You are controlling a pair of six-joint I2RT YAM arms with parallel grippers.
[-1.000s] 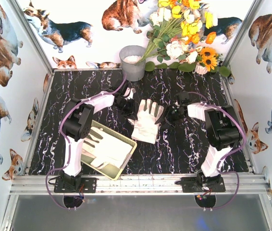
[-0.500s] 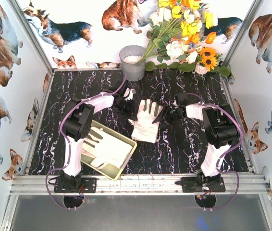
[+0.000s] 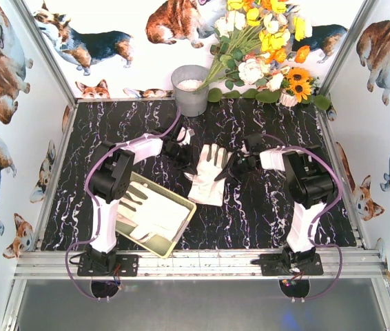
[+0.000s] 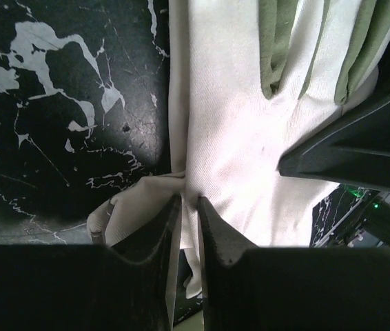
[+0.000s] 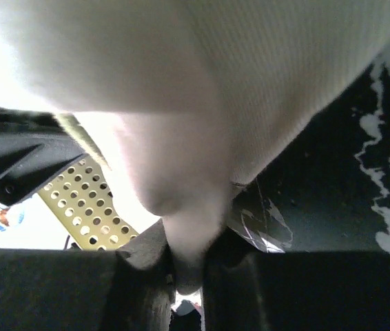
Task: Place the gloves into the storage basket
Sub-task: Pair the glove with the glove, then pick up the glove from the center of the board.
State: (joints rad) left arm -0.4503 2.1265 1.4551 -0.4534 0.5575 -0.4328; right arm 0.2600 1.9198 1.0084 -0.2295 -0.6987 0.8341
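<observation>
Grips the gloves point(image 3: 207, 185) lying mid-table from both sides: left gripper point(image 4: 189, 204) pinched tight on the left edge of the white cloth, right gripper point(image 5: 185, 265) clamped on a fold at the right edge, with the long axis running away from the bases and the grey fingers toward the back wall. Calls for a carry to the near-left, toward the storage basket point(image 3: 179, 232) beside the left arm, closer to that arm than to the right one and already lined with other gloves. Shows no brand, label or readable writing anywhere.
</observation>
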